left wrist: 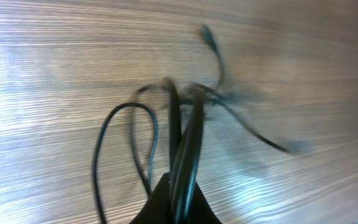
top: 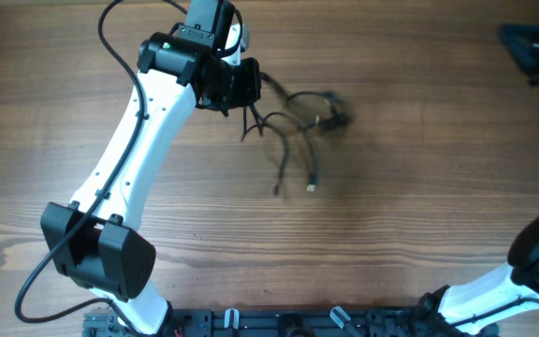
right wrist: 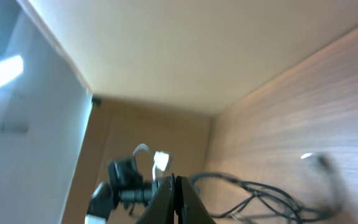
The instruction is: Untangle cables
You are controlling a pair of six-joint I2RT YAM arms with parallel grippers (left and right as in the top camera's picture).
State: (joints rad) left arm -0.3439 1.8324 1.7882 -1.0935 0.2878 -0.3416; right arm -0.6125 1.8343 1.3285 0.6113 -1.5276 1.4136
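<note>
The cables (top: 298, 117) are a tangle of thin black cords held up above the wooden table, right of my left gripper (top: 237, 89). One light-coloured tip (top: 311, 188) hangs toward the front. In the left wrist view my left gripper (left wrist: 182, 202) is shut on a bundle of the cables (left wrist: 188, 124), with loops and loose ends, blurred, spreading beyond it. My right gripper (top: 531, 45) is at the far right back, well away from the tangle. In the right wrist view its fingers (right wrist: 174, 199) are shut and empty, with the cables (right wrist: 260, 196) far off.
The wooden table (top: 419, 206) fills the overhead view. My left arm (top: 129, 159) crosses the left half, with its thick black wire looping beside it. My right arm's base (top: 494, 290) is at the front right. A rail (top: 279, 323) runs along the front edge.
</note>
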